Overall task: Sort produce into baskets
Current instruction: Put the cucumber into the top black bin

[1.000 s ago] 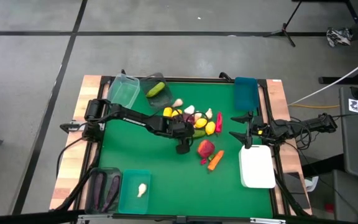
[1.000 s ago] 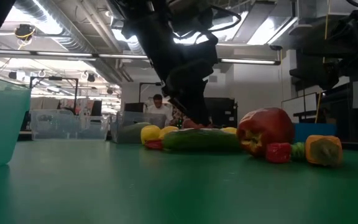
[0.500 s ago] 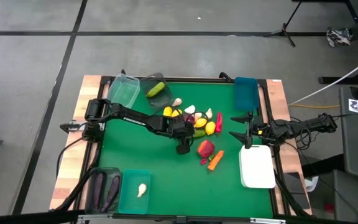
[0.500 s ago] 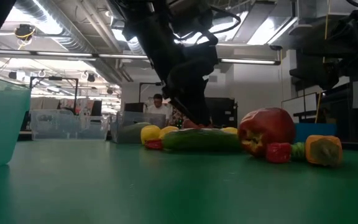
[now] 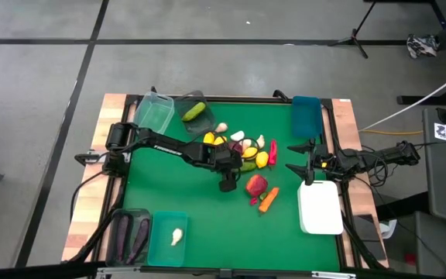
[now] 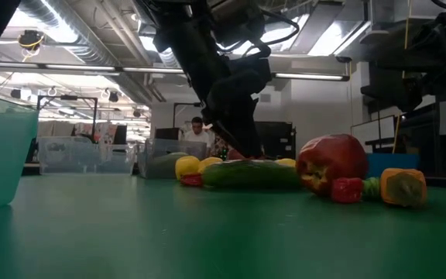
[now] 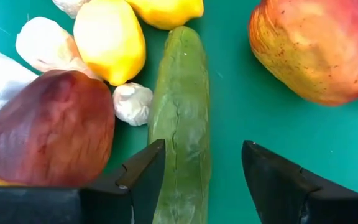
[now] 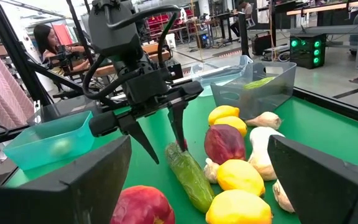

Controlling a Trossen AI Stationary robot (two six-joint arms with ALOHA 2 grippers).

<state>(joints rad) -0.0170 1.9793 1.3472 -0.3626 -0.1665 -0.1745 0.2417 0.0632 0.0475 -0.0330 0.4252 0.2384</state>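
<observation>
A green cucumber (image 7: 182, 118) lies flat on the green table (image 5: 192, 201), in a pile of produce with yellow lemons (image 7: 109, 37), white garlic (image 7: 132, 102), a dark red fruit (image 7: 51, 127) and a big red fruit (image 7: 316, 43). My left gripper (image 7: 204, 152) is open, slanting down over the cucumber's near end (image 8: 190, 177), one finger on each side of it. My right gripper (image 5: 299, 163) waits wide open at the table's right edge, holding nothing. My left gripper has one fingertip (image 7: 154, 158) close against the cucumber's long side (image 7: 166, 143); whether they touch, I cannot tell. The other fingertip (image 7: 257, 162) stands clear of it. The fingers come slanting from above and straddle the cucumber, which lies on the table.
A clear tub (image 5: 155, 114), a grey tub holding a cucumber (image 5: 194, 108) and a blue tub (image 5: 306, 116) stand at the far edge. A white tray (image 5: 320, 208) is near right. A grey tub (image 5: 128, 236) and a teal tub (image 5: 168, 238) are near left. A carrot (image 5: 269, 199) lies apart.
</observation>
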